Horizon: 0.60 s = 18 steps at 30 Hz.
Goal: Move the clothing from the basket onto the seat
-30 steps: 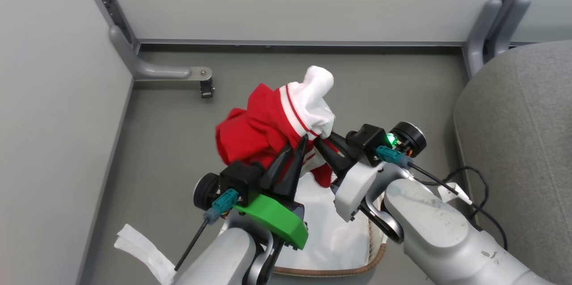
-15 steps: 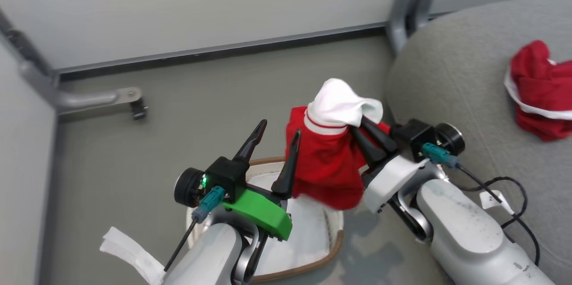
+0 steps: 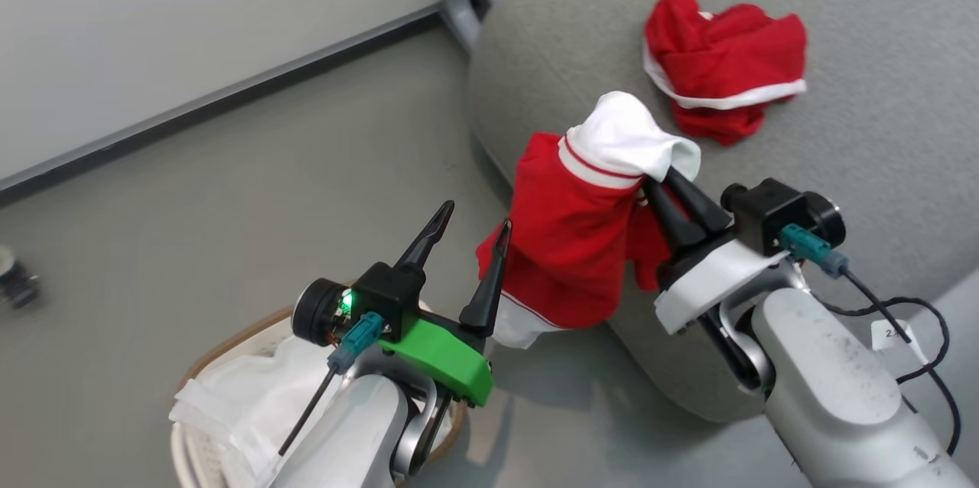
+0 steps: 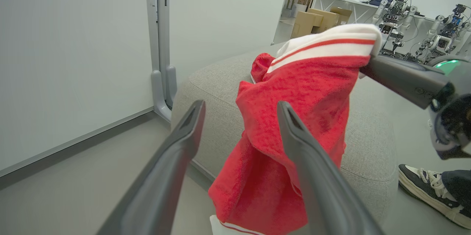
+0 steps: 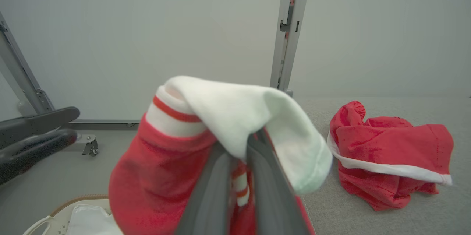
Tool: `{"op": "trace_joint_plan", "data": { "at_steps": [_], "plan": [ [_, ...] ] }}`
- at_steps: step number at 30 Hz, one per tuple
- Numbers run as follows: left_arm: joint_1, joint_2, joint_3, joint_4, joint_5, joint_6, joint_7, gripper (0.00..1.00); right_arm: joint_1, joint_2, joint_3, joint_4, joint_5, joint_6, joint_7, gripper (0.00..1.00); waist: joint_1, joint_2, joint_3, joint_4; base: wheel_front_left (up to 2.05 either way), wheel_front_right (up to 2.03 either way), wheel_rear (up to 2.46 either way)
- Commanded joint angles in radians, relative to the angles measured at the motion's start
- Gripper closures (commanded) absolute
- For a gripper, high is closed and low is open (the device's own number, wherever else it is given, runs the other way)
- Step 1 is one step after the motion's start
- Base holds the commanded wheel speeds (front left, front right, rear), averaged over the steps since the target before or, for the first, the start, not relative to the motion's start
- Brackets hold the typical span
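Smooth grey floor [image 3: 229, 190] meets a pale flat wall panel, and the seat [image 3: 879, 128] bulges in from the right: coarse light grey weave with a rounded edge.

The hanging garment [image 3: 574, 243] is soft red knit with a white end piece and a white band carrying a thin red stripe. The right gripper [image 3: 661, 178] pinches it near that white end, its dark tapered fingers pressed together on the cloth. The left gripper [image 3: 476, 214] stands spread, holding nothing. One finger sits just beside the red cloth; whether it touches I cannot tell.

A crumpled garment [image 3: 719, 75], red with a white edging, lies bunched on the seat, close beside the other's white end in view. The basket [image 3: 252, 322], with a brown woven-look rim and a rumpled white liner [image 3: 252, 396], sits on the floor under the left arm.

A second ago both grippers were clamped on the garment above the basket; since then the left has let go and the head view has swung toward the seat.

The garment's long axis runs roughly up and down, white end on top, red body drooping in front of the seat's edge, a white hem lowest.
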State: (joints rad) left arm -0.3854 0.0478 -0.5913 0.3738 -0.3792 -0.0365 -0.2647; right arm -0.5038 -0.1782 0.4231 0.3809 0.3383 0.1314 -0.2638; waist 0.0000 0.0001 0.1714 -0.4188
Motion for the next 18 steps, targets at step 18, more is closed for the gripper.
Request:
{"op": "trace_joint_plan", "data": {
  "at_steps": [18],
  "plan": [
    [-0.085, 0.013, 0.016, 0.062, 0.093, -0.027, 0.001, 0.0, -0.511, -0.312, -0.296, 0.052, -0.089, -0.001, 0.0, 1.0, 0.0, -0.0001, 0.243, -0.04, 0.0, 0.0, 0.0]
  ]
}}
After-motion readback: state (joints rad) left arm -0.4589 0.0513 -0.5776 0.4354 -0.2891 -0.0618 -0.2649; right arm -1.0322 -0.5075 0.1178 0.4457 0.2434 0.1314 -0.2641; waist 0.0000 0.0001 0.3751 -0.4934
